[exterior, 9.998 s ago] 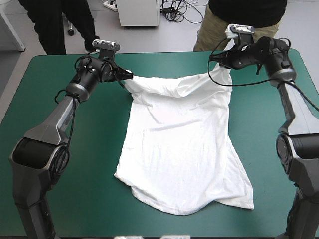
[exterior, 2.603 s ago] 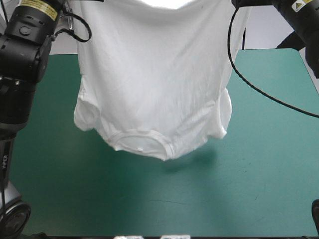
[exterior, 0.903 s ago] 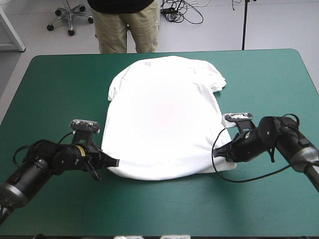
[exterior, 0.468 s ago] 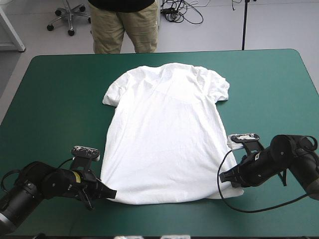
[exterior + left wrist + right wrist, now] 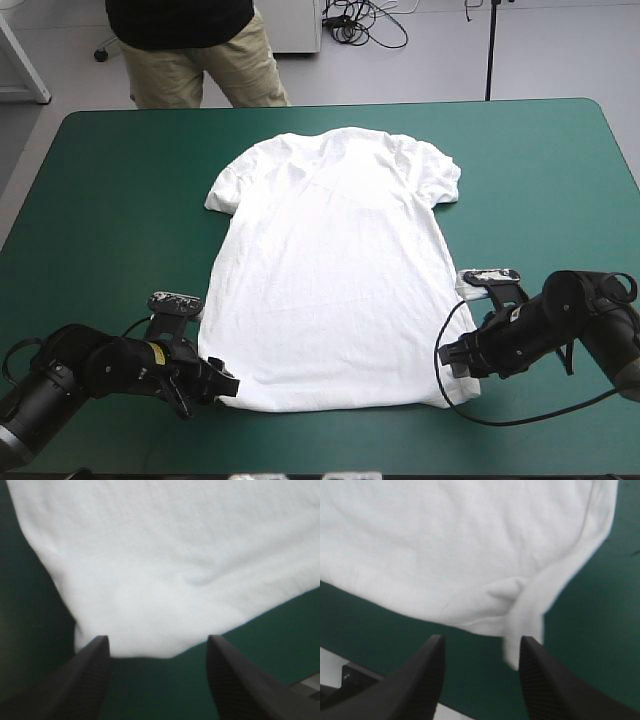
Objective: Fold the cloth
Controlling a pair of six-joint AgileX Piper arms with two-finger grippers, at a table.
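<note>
The white, short-sleeved cloth T-shirt lies spread flat on the middle of the teal-green table cover, collar toward the far edge, hem toward the near edge. I judge it is laid out this way so that its whole outline is open to me before any fold begins. No fold is made yet.

My left gripper sits low at the hem's near-left corner, and my right gripper at its near-right corner. Both pairs of black jaws stand apart and clamp nothing. My left wrist view shows the hem corner just ahead of the gap, with bare cover between the jaws. My right wrist view shows a small twisted flap of hem hanging into the gap, close beside one jaw; whether it touches I cannot tell. These two corners are the ones I have just laid down and let go, which is why I am placed here.

Much is hidden. From above, my jaws merge with my dark wrists. Each wrist view cuts off all but one corner of cloth. The sleeve toward the table's right edge is bunched and its outline is hard to trace. I cannot tell which face of the shirt is up.
</note>
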